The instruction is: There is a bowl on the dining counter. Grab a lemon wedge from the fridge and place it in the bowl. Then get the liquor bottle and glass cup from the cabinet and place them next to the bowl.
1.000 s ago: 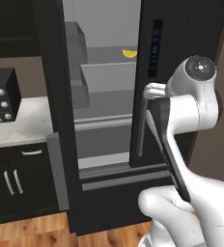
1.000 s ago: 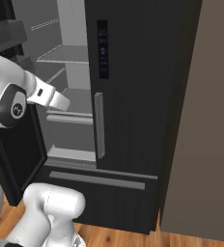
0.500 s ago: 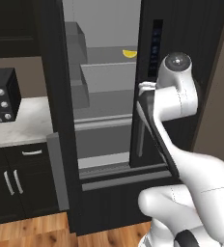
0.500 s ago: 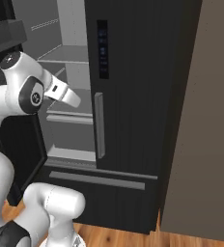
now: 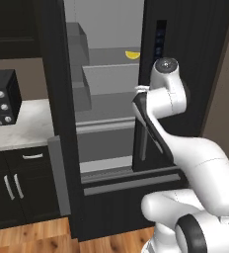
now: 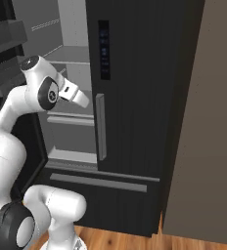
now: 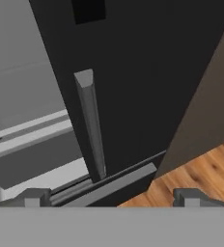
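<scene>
The fridge point(image 5: 106, 123) is seen with its left door swung open, the pale grey shelves exposed in the centre of the left base view. The lemon wedge point(image 5: 132, 55) lies on an upper shelf, near the top centre of that view, just left of the closed right door's edge. Compared with a second ago, the arm has been drawn in and raised: its rounded upper joint now sits higher and further left in the left base view, closer to the fridge opening, and in the right base view the wrist has been lifted toward the upper right. The claw point(image 7: 111, 197) is spread wide with nothing between its tips, and is pointed at the right door's vertical grey handle point(image 7: 91, 123). A toaster oven point(image 5: 0, 99) stands on the bench point(image 5: 18, 131) at the left.
</scene>
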Tool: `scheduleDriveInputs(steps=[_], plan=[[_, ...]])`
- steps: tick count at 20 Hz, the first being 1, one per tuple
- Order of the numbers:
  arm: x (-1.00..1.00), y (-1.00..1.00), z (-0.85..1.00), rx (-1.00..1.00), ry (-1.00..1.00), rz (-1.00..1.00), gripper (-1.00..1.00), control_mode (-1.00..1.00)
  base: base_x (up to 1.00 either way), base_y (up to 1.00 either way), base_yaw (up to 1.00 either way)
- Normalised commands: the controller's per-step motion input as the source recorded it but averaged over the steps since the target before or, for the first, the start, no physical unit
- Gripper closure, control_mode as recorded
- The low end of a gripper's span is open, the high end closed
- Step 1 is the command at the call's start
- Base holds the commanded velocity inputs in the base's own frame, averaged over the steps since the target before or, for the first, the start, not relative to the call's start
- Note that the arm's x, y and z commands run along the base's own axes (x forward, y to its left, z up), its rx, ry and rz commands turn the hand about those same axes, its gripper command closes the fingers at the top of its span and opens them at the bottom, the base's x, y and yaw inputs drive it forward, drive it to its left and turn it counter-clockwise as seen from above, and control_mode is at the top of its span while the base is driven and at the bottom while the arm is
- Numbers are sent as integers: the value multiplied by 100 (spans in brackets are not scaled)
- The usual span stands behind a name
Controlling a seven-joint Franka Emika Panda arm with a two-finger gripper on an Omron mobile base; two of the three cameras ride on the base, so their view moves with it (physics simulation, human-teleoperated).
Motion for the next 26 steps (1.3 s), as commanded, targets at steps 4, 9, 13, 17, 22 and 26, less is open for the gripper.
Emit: scheduleDriveInputs(steps=[4,9,13,17,22,26], plan=[[28,-6,-44,0,-16,0,-100,-100,0,0,0],[24,-21,-41,-1,-16,0,-100,-100,0,0,0],[28,-32,-33,-2,-7,0,-100,-100,0,0,0],[49,-18,-12,0,0,0,-100,-100,0,0,0],[64,-1,-1,0,4,0,-100,-100,0,0,0],[69,0,0,0,5,0,-100,-100,0,0,0]])
